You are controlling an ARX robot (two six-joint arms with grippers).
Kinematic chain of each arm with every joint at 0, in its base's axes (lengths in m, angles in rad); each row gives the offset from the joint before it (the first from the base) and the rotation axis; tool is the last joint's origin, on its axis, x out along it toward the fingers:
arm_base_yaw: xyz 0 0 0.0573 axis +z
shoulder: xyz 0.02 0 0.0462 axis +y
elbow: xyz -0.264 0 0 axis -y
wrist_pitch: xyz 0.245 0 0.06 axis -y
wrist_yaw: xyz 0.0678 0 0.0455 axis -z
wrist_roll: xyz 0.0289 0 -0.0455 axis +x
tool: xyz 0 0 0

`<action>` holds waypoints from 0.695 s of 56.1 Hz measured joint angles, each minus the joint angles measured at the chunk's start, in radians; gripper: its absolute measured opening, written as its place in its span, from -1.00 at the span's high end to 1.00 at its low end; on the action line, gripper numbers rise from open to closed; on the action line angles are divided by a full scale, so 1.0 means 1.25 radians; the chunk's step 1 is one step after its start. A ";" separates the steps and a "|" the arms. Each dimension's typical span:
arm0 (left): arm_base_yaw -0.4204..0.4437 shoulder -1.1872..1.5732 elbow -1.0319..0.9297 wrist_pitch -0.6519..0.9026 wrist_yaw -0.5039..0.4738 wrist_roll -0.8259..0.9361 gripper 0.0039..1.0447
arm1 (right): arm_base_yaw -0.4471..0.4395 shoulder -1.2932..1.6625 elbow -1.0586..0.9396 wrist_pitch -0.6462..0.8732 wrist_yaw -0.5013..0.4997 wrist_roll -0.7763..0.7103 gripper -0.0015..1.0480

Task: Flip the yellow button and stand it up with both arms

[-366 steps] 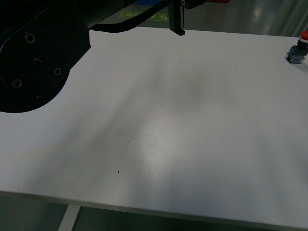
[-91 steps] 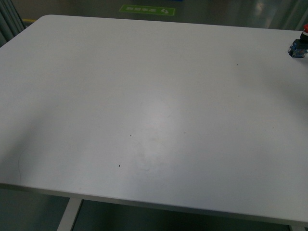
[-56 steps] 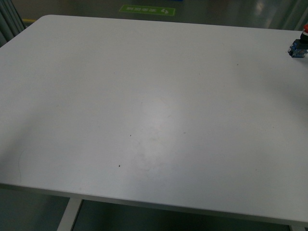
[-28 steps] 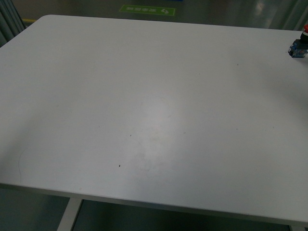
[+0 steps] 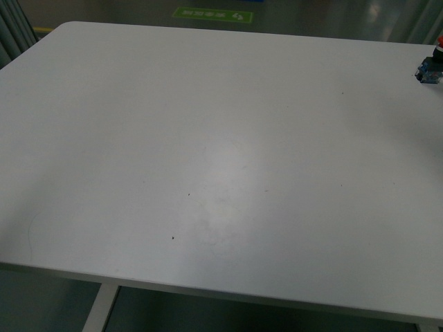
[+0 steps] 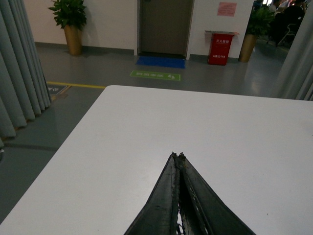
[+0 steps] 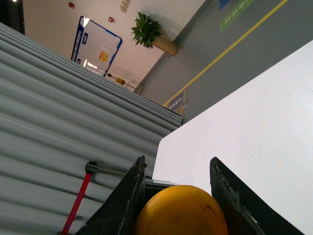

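Since the earliest frame, our left arm has cleared out of the front view, where it filled 10 o'clock. We hold the yellow button clamped between the right gripper's fingers, outside the front view. Our left gripper is pressed together on nothing above the white table. A red-capped switch sits at 2 o'clock.

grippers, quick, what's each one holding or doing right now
Left gripper: closed, thin black fingers pressed together, holding nothing.
Right gripper: closed on the yellow button, its round yellow-orange cap sits between the black fingers.
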 joint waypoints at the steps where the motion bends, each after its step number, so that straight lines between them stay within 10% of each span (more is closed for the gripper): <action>1: 0.000 0.000 0.000 -0.001 0.000 0.000 0.93 | 0.000 0.000 -0.001 0.000 0.000 0.000 0.36; 13: 0.000 0.000 0.000 -0.001 0.000 0.000 0.87 | -0.004 -0.006 -0.008 0.000 -0.002 -0.016 0.36; 39: 0.000 0.000 0.000 -0.002 0.000 0.000 -0.74 | -0.035 -0.003 0.010 -0.028 0.076 -0.430 0.36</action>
